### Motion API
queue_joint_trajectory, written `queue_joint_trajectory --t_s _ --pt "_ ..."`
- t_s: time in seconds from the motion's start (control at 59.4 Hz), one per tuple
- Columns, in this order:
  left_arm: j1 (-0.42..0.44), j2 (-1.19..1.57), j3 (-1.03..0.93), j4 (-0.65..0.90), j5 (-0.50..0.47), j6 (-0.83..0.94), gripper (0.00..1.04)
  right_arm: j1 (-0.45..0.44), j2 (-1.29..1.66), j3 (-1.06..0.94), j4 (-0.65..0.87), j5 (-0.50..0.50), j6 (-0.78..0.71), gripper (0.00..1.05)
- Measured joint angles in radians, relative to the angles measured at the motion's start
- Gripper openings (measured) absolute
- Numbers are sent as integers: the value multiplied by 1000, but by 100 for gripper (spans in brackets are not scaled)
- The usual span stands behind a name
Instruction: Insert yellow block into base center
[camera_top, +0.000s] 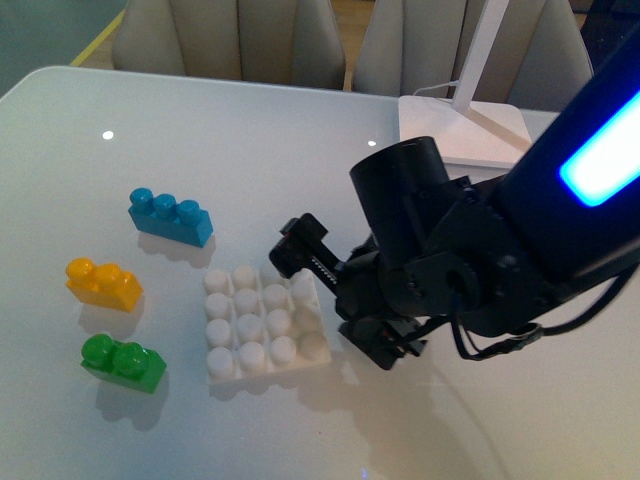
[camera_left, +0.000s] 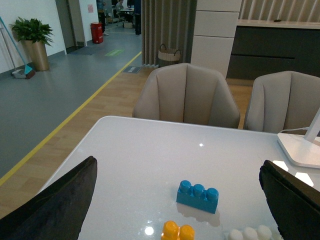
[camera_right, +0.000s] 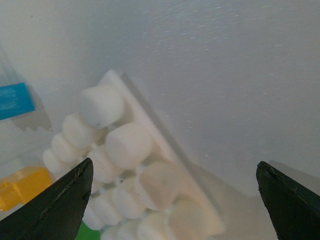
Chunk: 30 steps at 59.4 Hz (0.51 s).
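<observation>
— Grippers first: how do they stand?

— The right gripper (camera_top: 340, 298) is spread wide with nothing in it, hanging over the right edge of the base (camera_top: 262, 322). The left gripper (camera_left: 178, 165) is just as wide apart and just as empty (its own camera shows bricks on the table between the fingers, none held).

— And the yellow block (camera_top: 103, 283)?

— It is on the table to the robot's left of the base and apart from it. The blue brick (camera_top: 170, 215) sits farther back and the green brick (camera_top: 123, 362) nearer. From the right gripper it lies leftward, with the whole base in between. Its long axis slants from back-left to front-right, much as the blue brick's does.

— So which arm is nearer?

— The left, I would judge, since the block sits on that side. That arm is absent from the front view, though, so I cannot tell how near it is.

— What does each wrist camera add?

— The left wrist view catches the block's two studs at its lower edge, ahead of the open fingers, with the blue brick beyond. The right wrist view gives the base's studs close up between its fingers, and a good part of the yellow block past them. The front view alone lays out all three bricks and shows the base's centre studs bare.
</observation>
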Motion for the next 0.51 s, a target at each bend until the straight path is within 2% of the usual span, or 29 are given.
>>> queue_joint_trajectory --t_s 0.135,0.286,0.505 --pt "0 0 0 0 0 0 97 -74 -72 -90 28 58 -49 96" --pt "0 0 0 0 1 0 97 -173 -253 -206 63 65 -124 96" --pt "0 0 0 0 0 0 97 -235 -576 -378 61 58 -275 96"
